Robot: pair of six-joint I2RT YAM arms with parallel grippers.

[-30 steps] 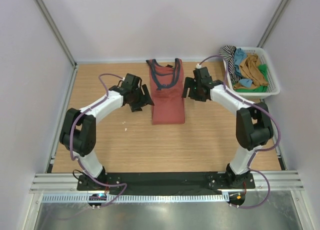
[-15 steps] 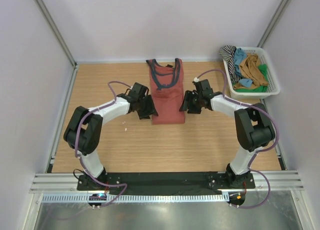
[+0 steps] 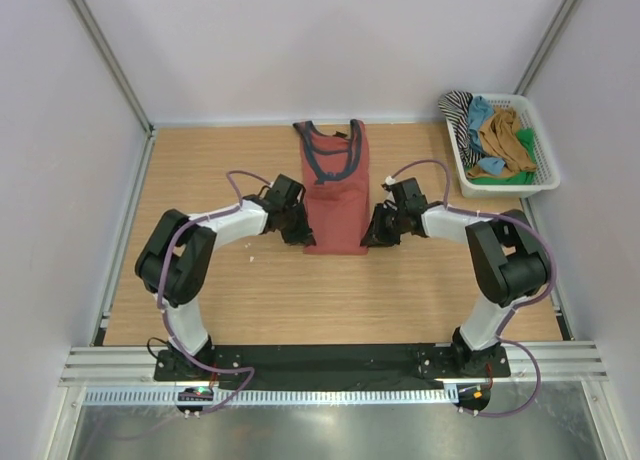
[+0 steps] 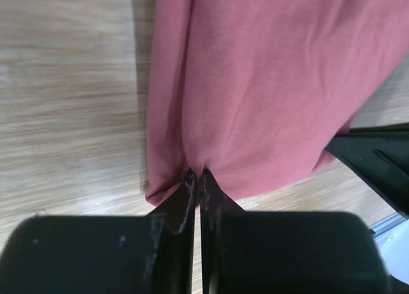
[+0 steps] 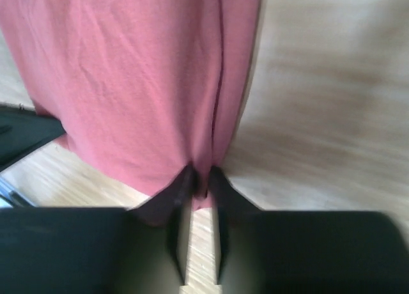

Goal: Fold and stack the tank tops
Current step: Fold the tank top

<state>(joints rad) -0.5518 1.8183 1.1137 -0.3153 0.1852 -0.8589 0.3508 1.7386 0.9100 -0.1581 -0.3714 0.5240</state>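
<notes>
Wood-grain surface [image 3: 420, 290] stretches away from the arm bases at the near edge, and both arms bend inward across it toward the middle. The left end effector [image 3: 297, 232] sits at the near left corner of the rust-red tank top [image 3: 335, 205]. In its wrist view the fingers [image 4: 185, 201] are pressed together on the near hem, and the cloth puckers into the grip. The right end effector [image 3: 377, 230] sits at the near right corner. Its fingers [image 5: 223, 192] stand narrow, with a small fold of the hem caught between them.

Between the two, the rust-red tank top lies flat on the surface as a long, narrow folded panel running straight away from the arms. Its doubled side edges show in both wrist views. The navy trim [image 3: 330, 150] of the neckline and straps lies at the far end, close to the back wall.

Farther off, in the far right corner and just beyond the right arm, a white basket [image 3: 510, 189] holds a heap of other tank tops. A striped one [image 3: 458, 110] drapes over its left rim, with a blue one [image 3: 480, 112], an ochre-brown one [image 3: 505, 135] and a green one [image 3: 527, 145] beside it.
</notes>
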